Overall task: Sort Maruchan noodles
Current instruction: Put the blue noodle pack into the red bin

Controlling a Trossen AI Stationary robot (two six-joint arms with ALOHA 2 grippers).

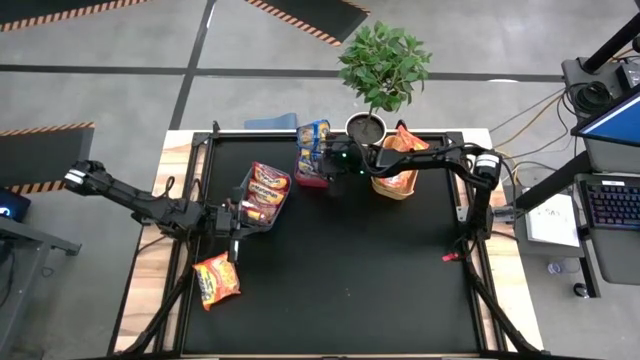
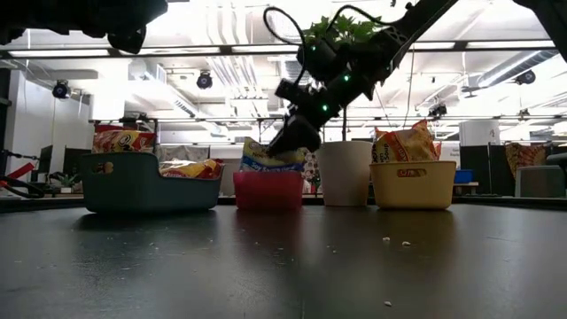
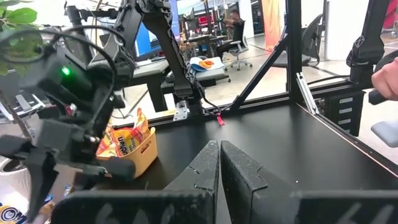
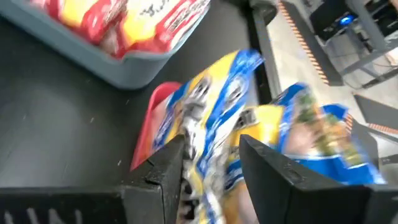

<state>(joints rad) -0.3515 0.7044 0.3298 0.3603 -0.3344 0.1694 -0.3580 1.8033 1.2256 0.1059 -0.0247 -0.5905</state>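
I see black tabletop [image 1: 340, 270], open lab behind. Teal bin [image 2: 146, 184], red bin [image 2: 268, 189], yellow bin [image 2: 413, 183] hold packets. Right end effector [image 4: 211, 163] parted around blue-yellow packet [image 4: 214, 106] over red bin; left end effector [image 3: 219, 163] closed, empty.

Red packet [image 1: 217, 280] on black table [image 1: 350, 280]

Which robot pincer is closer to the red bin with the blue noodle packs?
The right pincer. It hangs right over the red bin, with a blue noodle pack between its fingers. The left pincer is farther off, next to the teal bin.
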